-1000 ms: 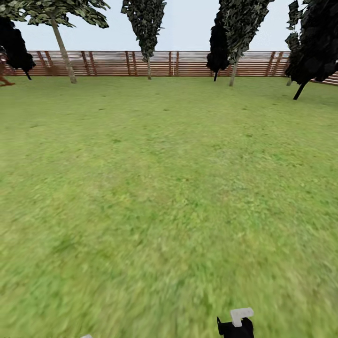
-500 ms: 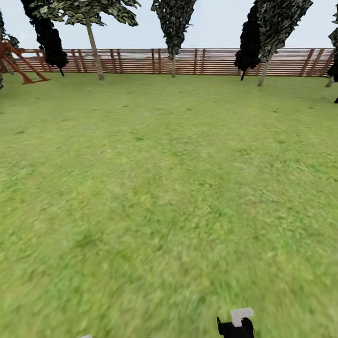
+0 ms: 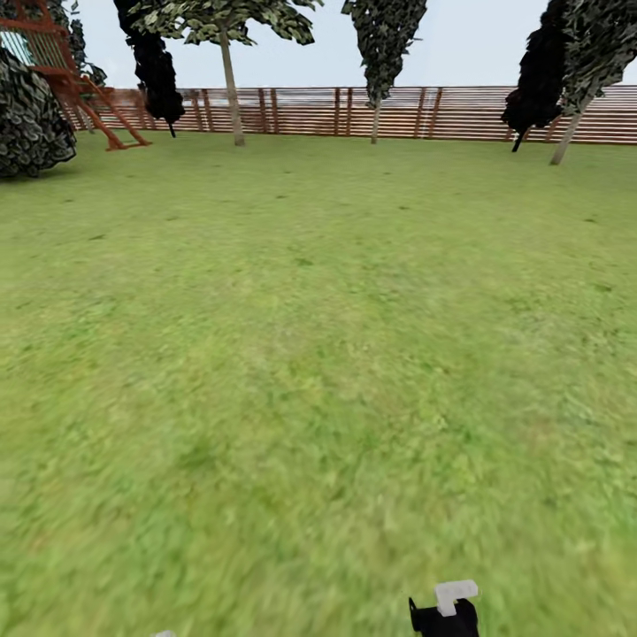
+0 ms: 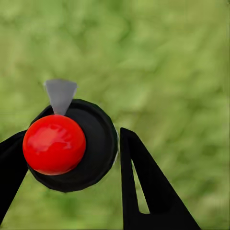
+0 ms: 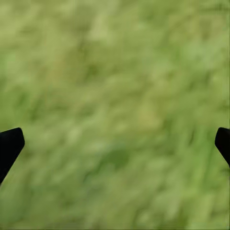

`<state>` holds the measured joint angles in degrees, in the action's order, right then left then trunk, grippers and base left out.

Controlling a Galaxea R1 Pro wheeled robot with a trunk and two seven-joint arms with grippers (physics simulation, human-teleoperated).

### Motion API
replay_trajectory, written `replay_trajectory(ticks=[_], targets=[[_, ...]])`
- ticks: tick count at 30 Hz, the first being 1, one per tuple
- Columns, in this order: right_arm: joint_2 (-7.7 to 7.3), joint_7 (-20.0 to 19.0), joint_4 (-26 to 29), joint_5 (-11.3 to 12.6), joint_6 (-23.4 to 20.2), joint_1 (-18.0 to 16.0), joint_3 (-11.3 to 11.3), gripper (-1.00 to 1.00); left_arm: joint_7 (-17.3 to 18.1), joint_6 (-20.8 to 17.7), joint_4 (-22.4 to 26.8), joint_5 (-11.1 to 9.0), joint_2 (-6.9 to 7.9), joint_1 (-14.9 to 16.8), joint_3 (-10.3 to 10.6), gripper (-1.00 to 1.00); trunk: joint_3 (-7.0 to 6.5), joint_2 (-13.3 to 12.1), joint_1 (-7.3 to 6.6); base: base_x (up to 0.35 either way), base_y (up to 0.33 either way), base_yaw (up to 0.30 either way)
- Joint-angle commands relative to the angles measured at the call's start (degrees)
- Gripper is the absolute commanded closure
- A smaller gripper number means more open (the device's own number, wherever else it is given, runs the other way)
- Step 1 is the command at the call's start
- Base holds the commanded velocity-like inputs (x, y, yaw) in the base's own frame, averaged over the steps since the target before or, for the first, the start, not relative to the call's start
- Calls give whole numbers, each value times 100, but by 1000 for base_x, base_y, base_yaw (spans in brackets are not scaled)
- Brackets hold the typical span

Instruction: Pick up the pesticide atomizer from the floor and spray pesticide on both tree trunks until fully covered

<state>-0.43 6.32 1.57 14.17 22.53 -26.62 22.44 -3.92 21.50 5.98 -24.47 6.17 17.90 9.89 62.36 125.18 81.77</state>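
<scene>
Open lawn (image 3: 318, 354) runs to fence (image 3: 460, 113), play frame (image 3: 80, 80) far left.

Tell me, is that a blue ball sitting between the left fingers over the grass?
Not blue: the ball is red, as the left wrist view shows. It sits on a black round body, with the left fingers on either side and blurred grass behind.
</scene>
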Motion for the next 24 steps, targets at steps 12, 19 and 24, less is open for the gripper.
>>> replay_trajectory(ticks=[12, 19, 24], targets=[[-1, 18, 1, 42, 15, -1, 50, -100, -23, 12, 4, -28, 15, 3, 51, 100, 10, 1, 2, 112, 55, 265], [-1, 10, -7, 42, 15, -1, 50, -100, -29, 11, 4, -32, 7, 3, 49, 100, -49, 1, 2, 88, 0, 65], [-1, 10, -7, 42, 15, 23, 50, -100, -30, 4, -1, -32, 16, 3, 48, 100, -93, 1, 2, 307, 0, 1]])
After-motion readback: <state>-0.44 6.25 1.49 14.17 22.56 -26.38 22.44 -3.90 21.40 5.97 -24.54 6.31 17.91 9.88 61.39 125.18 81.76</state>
